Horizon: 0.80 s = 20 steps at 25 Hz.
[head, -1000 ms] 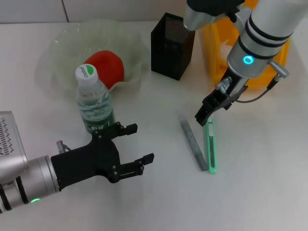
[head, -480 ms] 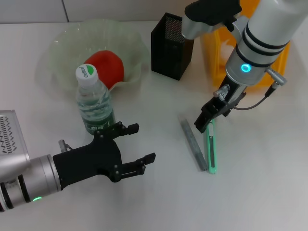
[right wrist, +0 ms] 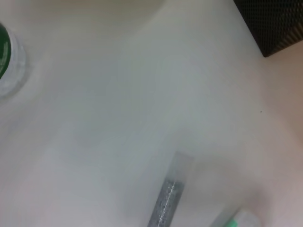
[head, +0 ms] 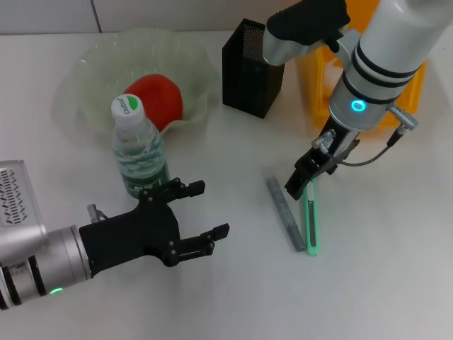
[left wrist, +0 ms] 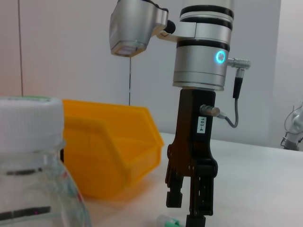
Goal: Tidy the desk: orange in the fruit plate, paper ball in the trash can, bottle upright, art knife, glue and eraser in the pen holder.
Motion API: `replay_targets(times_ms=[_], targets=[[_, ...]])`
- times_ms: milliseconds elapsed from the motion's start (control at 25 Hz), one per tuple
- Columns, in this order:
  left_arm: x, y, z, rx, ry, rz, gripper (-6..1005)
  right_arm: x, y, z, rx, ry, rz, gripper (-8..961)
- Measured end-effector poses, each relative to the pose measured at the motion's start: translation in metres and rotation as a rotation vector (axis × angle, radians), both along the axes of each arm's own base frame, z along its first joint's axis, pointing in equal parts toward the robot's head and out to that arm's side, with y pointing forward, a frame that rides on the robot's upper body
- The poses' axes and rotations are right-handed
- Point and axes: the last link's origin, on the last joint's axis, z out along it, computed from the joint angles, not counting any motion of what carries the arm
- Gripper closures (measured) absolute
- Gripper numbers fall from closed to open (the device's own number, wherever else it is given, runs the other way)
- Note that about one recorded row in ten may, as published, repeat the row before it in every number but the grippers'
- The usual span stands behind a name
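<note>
The mint-green art knife [head: 310,221] lies flat on the white desk [head: 382,269], next to a grey speckled stick [head: 285,212]. My right gripper [head: 303,180] hangs just over the knife's far end, fingers wide apart and empty; it also shows in the left wrist view [left wrist: 187,208] above the knife's tip [left wrist: 168,220]. The bottle [head: 138,152] stands upright. My left gripper [head: 212,210] is open and empty to its right. The orange [head: 154,99] lies in the fruit plate [head: 92,64]. The pen holder [head: 251,67] stands at the back. The paper ball is in the trash can.
The yellow-orange trash can [head: 407,85] stands at the back right, mostly behind my right arm. The right wrist view shows the grey stick [right wrist: 168,201], the knife's end [right wrist: 236,220], a corner of the pen holder [right wrist: 274,23] and the bottle's base [right wrist: 7,56].
My right gripper has come down and slightly left, closer to the knife's far end. The left arm has barely shifted.
</note>
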Motion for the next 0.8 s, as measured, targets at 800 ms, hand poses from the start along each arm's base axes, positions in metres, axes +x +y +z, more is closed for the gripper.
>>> replay_targets(times_ms=[800], targets=[[-0.0031, -0.0011, -0.0016, -0.004, 0.007, 0.018, 197, 0.0037, -0.0017, -0.003, 0.012, 0.003, -0.042, 176]])
